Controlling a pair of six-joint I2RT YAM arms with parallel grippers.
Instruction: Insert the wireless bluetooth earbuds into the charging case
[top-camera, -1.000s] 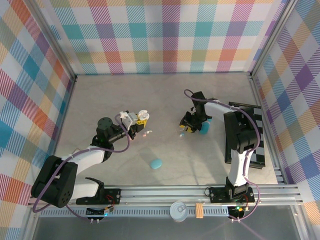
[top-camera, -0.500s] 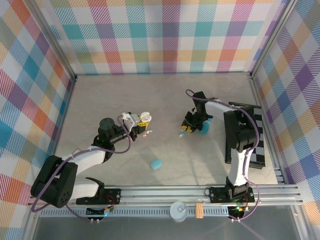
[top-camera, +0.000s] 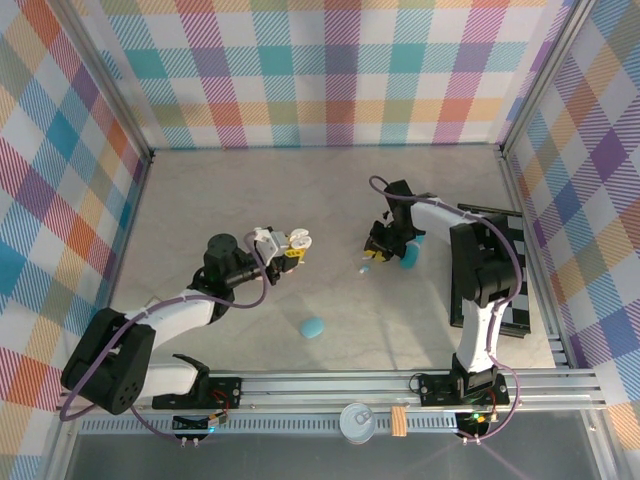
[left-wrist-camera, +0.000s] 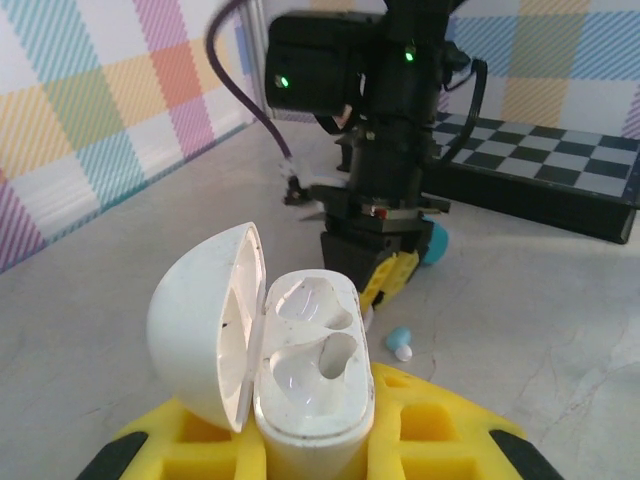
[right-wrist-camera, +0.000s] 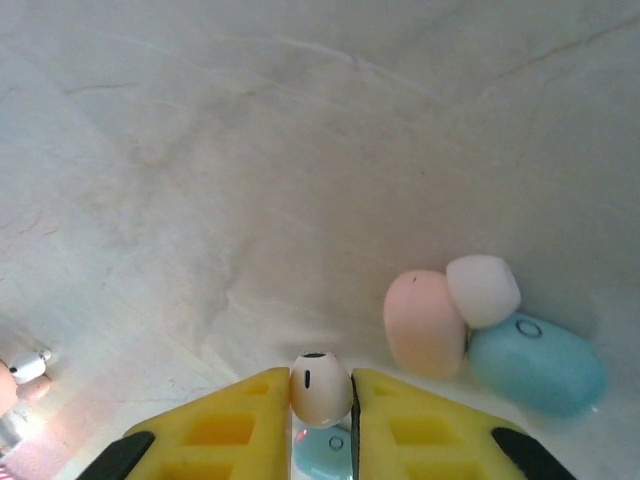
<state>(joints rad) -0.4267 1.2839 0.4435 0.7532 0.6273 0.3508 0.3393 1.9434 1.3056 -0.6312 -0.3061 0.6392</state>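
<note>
Earbud (right-wrist-camera: 320, 388): smooth, egg-shaped cream plastic

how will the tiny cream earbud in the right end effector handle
The cream earbud looks smooth and rounded, so it may slip or twist between the yellow pads. It is tiny, probably very light, and would likely roll if dropped.

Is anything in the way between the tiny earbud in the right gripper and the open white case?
Nothing visible. The right gripper pinches the earbud, the left gripper holds the case with its lid open, and the table between them looks bare from above.
</note>
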